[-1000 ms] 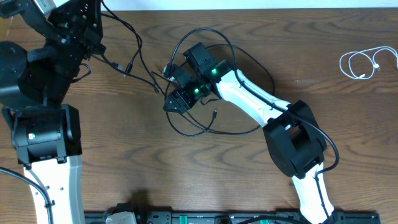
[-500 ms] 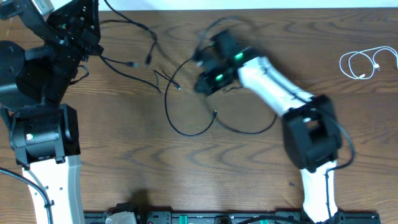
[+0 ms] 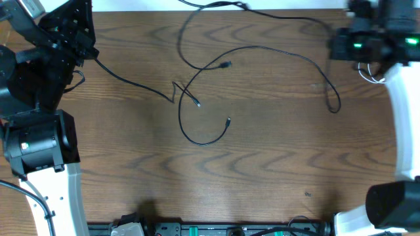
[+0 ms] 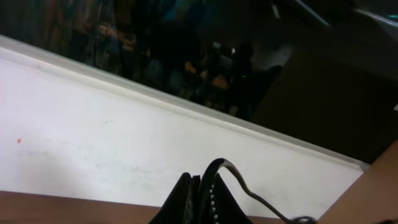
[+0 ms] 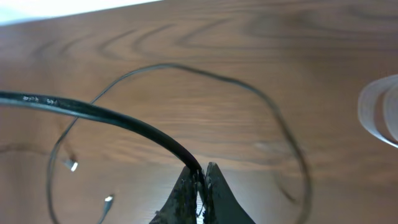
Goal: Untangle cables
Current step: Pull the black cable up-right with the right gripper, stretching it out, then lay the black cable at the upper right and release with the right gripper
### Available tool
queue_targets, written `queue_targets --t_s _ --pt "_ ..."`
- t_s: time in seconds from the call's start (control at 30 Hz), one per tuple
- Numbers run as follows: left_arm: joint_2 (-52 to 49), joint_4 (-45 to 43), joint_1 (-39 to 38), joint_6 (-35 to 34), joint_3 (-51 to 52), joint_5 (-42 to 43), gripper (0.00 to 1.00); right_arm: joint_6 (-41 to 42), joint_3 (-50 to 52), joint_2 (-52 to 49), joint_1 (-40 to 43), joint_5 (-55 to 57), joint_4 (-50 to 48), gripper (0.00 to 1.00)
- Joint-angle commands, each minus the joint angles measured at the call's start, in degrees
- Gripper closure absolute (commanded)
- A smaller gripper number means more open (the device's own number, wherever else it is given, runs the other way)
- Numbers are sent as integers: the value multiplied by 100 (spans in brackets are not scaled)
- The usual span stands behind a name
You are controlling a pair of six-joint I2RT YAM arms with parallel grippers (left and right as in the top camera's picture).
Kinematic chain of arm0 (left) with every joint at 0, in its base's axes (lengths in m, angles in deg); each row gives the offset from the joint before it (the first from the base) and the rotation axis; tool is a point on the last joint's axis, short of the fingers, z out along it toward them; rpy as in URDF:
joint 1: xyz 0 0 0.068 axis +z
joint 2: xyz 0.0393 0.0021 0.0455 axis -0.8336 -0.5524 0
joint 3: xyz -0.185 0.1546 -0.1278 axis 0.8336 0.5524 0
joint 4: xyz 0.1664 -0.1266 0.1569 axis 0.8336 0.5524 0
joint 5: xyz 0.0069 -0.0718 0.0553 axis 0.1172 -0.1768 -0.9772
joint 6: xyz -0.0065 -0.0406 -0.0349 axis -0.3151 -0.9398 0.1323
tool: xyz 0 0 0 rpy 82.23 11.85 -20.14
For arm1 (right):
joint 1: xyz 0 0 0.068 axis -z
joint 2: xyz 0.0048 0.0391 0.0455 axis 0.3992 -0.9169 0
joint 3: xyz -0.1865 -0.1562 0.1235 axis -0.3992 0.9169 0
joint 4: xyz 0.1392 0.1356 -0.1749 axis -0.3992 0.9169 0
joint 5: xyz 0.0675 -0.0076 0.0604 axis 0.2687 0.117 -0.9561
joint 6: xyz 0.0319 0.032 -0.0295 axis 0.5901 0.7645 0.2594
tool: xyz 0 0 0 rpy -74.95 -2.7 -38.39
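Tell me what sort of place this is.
Likely a robotics lab workbench: a wood-grain table, a left arm and right arm at its sides, black cables spread between.

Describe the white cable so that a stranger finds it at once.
On the table, look at the far right corner, under the right arm. The white cable lies coiled there, partly hidden; all other cables are black.

overhead: bright, even, sharp, faint shadows
left wrist: dim, murky background
right wrist: table behind near cable (image 5: 124, 123) out of focus
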Motion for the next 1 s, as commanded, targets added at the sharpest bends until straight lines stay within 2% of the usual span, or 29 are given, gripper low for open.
queue_targets --t_s 0.0,0.3,0.57,0.8,0.97 --pt "37 94 195 63 -109 -33 92 476 -26 136 643 647 229 99" --pt "37 839 584 389 -109 -960 92 874 -26 81 1858 835 564 99" --pt "37 1327 603 732 -109 -1674 92 1051 -26 79 2470 1154 636 99" --pt "37 1569 603 750 -109 -1674 92 951 -26 81 2673 1021 46 99" --pt "37 2009 601 752 -109 -1674 92 894 -26 81 2769 1327 -632 99"
